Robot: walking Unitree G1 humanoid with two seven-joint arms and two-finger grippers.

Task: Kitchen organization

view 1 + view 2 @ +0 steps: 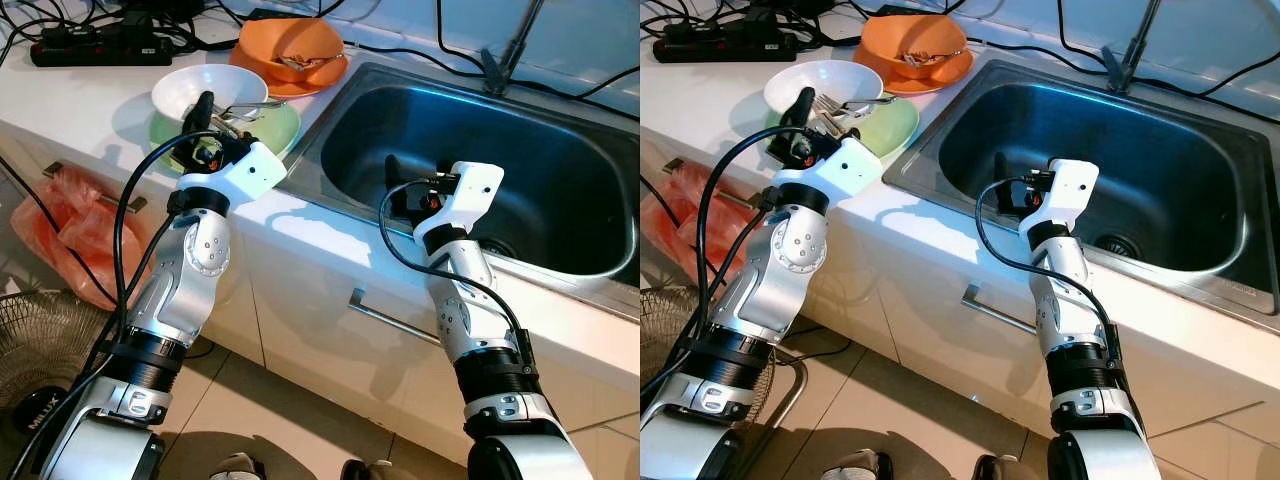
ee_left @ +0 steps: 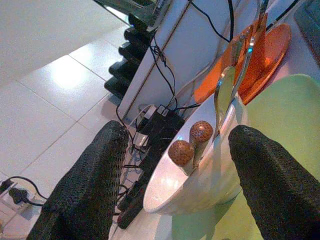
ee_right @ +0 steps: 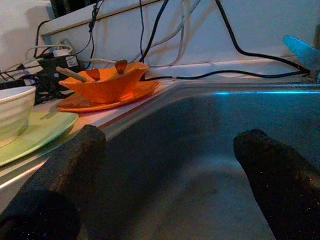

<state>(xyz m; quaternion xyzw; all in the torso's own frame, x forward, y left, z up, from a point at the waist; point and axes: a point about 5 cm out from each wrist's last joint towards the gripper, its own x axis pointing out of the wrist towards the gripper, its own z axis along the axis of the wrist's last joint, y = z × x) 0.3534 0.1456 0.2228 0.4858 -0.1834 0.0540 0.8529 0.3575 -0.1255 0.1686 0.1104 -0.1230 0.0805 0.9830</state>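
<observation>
The left gripper (image 2: 175, 185), fingers spread, is hovering at the white bowl (image 1: 205, 90) on the green plate (image 1: 275, 130); its wrist view is revealing brown-handled cutlery (image 2: 192, 142) inside. The right gripper (image 3: 170, 175), also spread, is hanging over the sink (image 1: 520, 150). An orange bowl (image 1: 290, 50) and power strip (image 1: 100, 45) are sitting behind.

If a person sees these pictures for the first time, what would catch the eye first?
Likely the steel sink, with the right gripper held open over its basin. Next, the dishes on the counter to its left: a white bowl holding cutlery on a green plate, where the open left gripper reaches, and an orange bowl behind them.
</observation>
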